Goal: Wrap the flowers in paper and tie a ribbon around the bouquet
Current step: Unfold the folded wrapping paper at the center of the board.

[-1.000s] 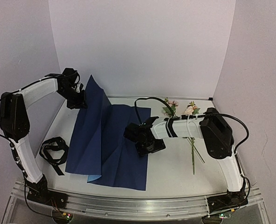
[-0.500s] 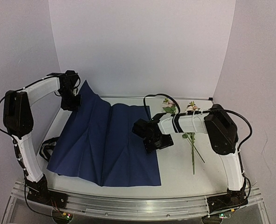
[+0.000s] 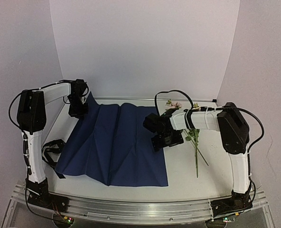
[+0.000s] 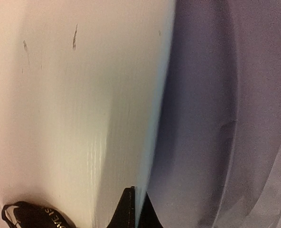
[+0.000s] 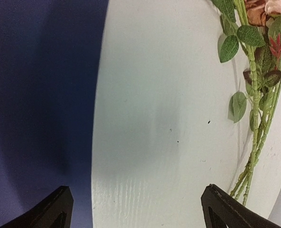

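Though half-hidden, flowers (image 3: 193, 136) behind right arm (image 3: 204, 118)

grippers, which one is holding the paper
The left gripper, shut on the paper's far left corner; the right gripper is open and holds nothing.

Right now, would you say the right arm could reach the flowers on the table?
Probably yes. The right gripper hangs open above bare table, the flowers lie uncovered just beside it, and the paper is on its other side, so nothing blocks the way.
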Controlling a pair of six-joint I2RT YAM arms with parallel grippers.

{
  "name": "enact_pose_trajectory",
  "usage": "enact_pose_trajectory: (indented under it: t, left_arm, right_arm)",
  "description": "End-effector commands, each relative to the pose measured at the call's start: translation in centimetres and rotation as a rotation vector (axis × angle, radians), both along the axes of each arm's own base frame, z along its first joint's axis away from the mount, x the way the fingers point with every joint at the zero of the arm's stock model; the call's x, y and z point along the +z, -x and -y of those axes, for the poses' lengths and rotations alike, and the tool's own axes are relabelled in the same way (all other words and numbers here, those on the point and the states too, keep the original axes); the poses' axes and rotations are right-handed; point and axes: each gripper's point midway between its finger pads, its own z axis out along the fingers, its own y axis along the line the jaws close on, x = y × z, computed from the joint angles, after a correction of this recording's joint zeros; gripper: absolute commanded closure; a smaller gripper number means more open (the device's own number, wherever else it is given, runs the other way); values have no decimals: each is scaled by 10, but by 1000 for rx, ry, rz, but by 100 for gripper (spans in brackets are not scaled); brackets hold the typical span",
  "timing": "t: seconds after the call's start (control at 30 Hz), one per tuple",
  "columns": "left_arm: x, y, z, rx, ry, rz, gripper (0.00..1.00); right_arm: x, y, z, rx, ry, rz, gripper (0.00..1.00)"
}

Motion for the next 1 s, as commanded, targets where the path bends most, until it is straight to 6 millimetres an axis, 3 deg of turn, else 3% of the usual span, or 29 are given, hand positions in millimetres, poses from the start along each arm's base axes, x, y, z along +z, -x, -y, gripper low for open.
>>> enact_pose_trajectory:
  t: [0.0,0.13,0.4,0.7,0.97]
  left_arm:
    - [30,-49,9,-79,-5,158,100]
    - [38,-77,16,-161,-26,223,100]
    - [53,-122,34,-281,-10,346,100]
    - [52,-138,35,-312,16,417,98]
    - [49,-144,33,-299,7,453,98]
  right_arm:
    - [71,-17,-32,59,-187,126,3]
    - [96,-30,-63,138,-309,182,3]
    - [77,-45,-106,222,-344,166,9]
    - [30,-18,-144,284,-288,126,15]
    - [-4,7,-138,259,-242,67,18]
